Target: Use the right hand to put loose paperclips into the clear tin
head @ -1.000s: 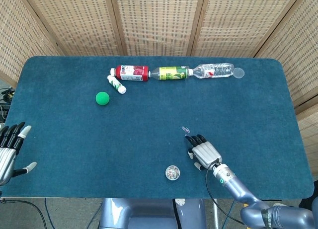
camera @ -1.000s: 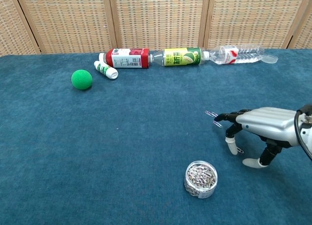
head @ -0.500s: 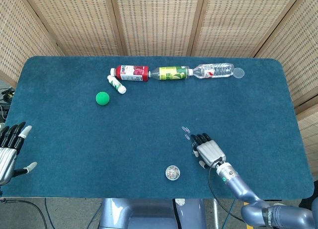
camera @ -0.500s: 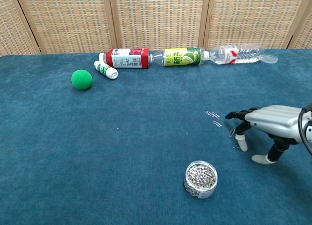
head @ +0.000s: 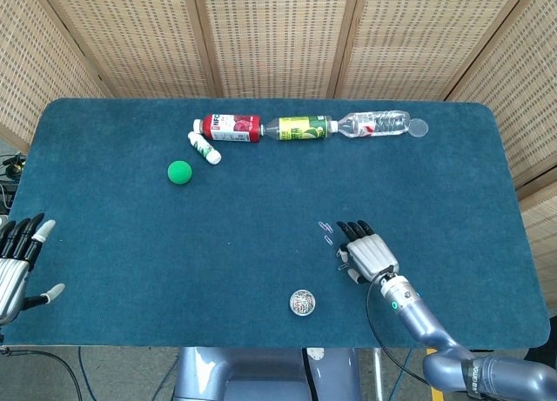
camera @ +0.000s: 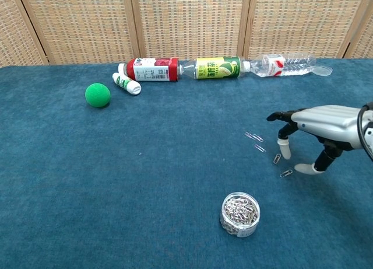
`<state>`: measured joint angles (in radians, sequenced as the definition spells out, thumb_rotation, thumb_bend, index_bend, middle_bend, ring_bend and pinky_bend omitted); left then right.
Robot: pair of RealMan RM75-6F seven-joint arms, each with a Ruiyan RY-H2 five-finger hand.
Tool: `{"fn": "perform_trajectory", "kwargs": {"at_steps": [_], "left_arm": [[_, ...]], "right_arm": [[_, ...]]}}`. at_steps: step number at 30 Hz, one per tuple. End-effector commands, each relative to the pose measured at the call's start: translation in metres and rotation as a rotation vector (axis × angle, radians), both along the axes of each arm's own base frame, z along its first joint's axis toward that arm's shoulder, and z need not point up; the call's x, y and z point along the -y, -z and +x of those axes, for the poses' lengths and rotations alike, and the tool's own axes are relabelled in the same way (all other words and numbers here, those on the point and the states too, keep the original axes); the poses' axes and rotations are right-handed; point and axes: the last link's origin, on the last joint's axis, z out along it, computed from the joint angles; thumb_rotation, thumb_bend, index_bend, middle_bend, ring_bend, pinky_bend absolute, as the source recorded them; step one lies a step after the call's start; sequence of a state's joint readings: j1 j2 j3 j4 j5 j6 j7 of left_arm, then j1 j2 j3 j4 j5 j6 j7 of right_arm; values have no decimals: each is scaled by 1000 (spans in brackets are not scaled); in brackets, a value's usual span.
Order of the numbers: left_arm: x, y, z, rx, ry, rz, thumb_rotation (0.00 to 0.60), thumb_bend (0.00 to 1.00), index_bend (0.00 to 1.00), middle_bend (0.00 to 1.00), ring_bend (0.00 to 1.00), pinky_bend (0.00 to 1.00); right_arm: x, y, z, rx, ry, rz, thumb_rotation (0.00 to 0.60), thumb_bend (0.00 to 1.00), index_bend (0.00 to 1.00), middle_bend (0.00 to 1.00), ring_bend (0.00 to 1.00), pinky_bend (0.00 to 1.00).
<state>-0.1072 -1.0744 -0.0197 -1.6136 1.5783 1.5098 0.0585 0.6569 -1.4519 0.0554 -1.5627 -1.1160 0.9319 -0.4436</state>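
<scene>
Blue felt-like cloth covers the worktop (camera: 116, 193), a soft surface on which thin wire items lie flat and give fingertips little to catch.

The loose paperclips (camera: 260, 147) are scattered singly on the cloth right of centre, in a short trail running toward the right hand (camera: 317, 126). The nearest two lie just beside and below its fingertips (camera: 283, 144). None is visibly held.

The right hand is raised slightly above the cloth, palm down, fingers apart and bent downward, thumb tip near the surface; it carries nothing that can be seen. In my judgement this posture suits a pinch from above on the nearest clip.

The clear tin (camera: 240, 213) stands upright, lidless, near the front edge, already holding a mass of clips. It sits apart from the loose ones, toward the front and slightly left of them, so each transfer calls for a short carry.

The left hand (head: 16, 266) rests at the left edge of the worktop, fingers spread, empty and uninvolved.
</scene>
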Motion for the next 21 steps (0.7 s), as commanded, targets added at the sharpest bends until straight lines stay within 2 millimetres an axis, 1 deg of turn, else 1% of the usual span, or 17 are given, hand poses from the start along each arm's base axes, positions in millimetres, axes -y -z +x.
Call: {"fn": "perform_trajectory", "kwargs": {"at_steps": [1, 5, 9, 21], "left_arm": [[1, 0, 0, -1, 0, 0, 600, 0, 0, 0, 0, 0], [0, 0, 0, 0, -1, 1, 600, 0, 0, 0, 0, 0], [-1, 0, -1, 0, -6, -1, 600, 0, 0, 0, 0, 0], [-1, 0, -1, 3, -7, -1, 600, 0, 0, 0, 0, 0]], "right_arm": [[4, 5, 3, -7, -10, 4, 600, 331, 483, 0, 0, 0], [8, 13, 4, -20, -3, 12, 600, 331, 483, 0, 0, 0], [8, 19, 3, -46, -7, 24, 600, 335, 483, 0, 0, 0], [7, 25, 3, -60, -7, 32, 600, 339, 496, 0, 0, 0]]}}
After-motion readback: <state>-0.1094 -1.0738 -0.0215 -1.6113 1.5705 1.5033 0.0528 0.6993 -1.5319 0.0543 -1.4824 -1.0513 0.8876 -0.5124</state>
